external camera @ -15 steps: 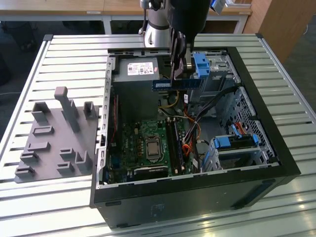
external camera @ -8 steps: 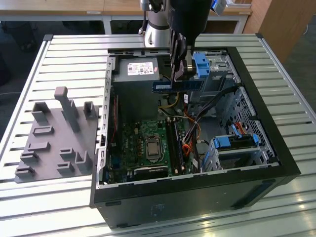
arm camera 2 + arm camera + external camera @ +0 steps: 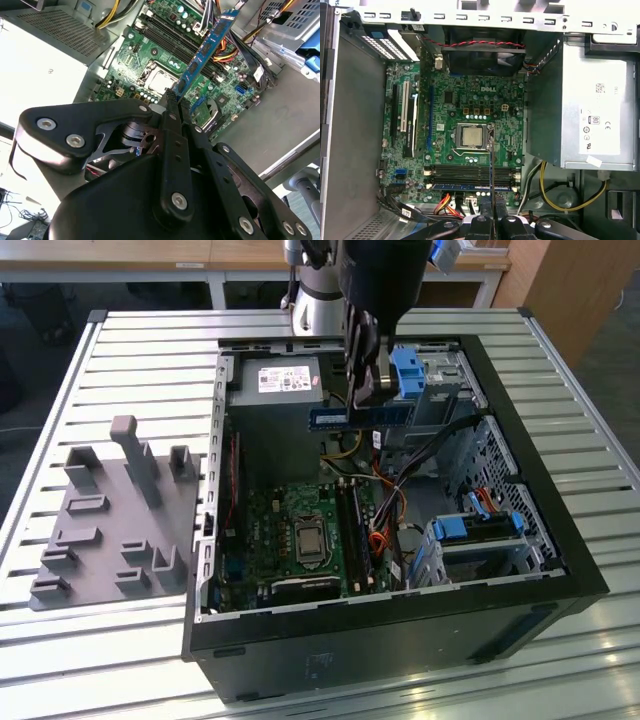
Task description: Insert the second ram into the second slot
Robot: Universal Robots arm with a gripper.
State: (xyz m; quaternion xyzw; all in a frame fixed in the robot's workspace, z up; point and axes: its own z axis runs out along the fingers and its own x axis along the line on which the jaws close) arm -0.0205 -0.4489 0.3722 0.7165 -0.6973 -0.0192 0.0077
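Note:
My gripper (image 3: pixel 362 390) is shut on the second ram (image 3: pixel 360 416), a narrow blue stick with dark chips. It holds the stick level above the open computer case, near the power supply. In the second wrist view the gripper (image 3: pixel 172 97) clamps the stick (image 3: pixel 206 49) near its middle, and one half reaches out over the motherboard. In the first wrist view the stick (image 3: pixel 491 170) shows edge-on as a thin line crossing the black memory slots (image 3: pixel 470 173). It hangs above them and touches none. A blue stick (image 3: pixel 470 186) sits seated in the slot beside them. The slots (image 3: pixel 357 530) run next to the processor socket.
The case walls (image 3: pixel 520 440) surround the motherboard (image 3: pixel 290 530). The power supply (image 3: pixel 275 385), blue drive cages (image 3: pixel 475 530) and loose cables (image 3: pixel 385 515) crowd the slots. A fan (image 3: pixel 482 50) sits at one end of the board. A grey fixture block (image 3: pixel 110 510) stands at the exterior view's left.

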